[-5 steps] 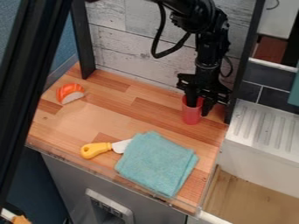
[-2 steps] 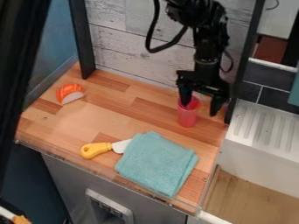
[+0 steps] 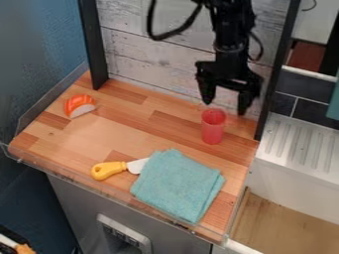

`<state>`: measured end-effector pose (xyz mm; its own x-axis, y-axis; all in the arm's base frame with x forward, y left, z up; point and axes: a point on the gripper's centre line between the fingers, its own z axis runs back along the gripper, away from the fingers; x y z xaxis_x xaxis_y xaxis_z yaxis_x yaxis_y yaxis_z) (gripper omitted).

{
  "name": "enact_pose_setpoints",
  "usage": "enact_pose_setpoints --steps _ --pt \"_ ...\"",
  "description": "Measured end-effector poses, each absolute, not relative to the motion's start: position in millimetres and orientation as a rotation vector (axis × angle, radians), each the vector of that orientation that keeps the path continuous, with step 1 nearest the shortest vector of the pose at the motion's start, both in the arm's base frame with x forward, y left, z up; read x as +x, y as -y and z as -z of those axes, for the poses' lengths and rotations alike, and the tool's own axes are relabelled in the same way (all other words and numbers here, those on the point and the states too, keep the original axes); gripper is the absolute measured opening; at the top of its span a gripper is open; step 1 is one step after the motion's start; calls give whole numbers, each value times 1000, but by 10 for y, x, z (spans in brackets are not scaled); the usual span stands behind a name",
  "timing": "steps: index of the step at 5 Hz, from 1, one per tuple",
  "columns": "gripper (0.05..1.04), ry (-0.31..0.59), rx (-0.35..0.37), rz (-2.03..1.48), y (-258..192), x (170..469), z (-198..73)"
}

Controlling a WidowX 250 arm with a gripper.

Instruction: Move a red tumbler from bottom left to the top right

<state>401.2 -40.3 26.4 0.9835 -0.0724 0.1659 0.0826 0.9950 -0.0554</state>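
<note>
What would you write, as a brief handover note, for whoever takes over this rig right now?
Gripper: fingers apart, holding nothing, hanging just above and behind the tumbler.
Red tumbler: upright on the wooden counter, toward its right rear.
Done: the tumbler stands free in what looks like the top-right target area.
Left: probably nothing but taking the arm clear, without brushing the tumbler's rim.
Nearby: folded teal cloth in front of the tumbler, partly over the yellow-handled knife; orange-and-white toy piece at the left.

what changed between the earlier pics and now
The black two-finger gripper has let go of the red plastic tumbler and risen clear above it, its fingers open. The tumbler stands upright; the orange-and-white toy sushi, yellow-handled knife and folded teal cloth stayed put.
</note>
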Motion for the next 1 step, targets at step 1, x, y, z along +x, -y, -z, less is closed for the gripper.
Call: enact_pose_setpoints --steps 1 --pt "1001 177 -65 72 389 4025 -308"
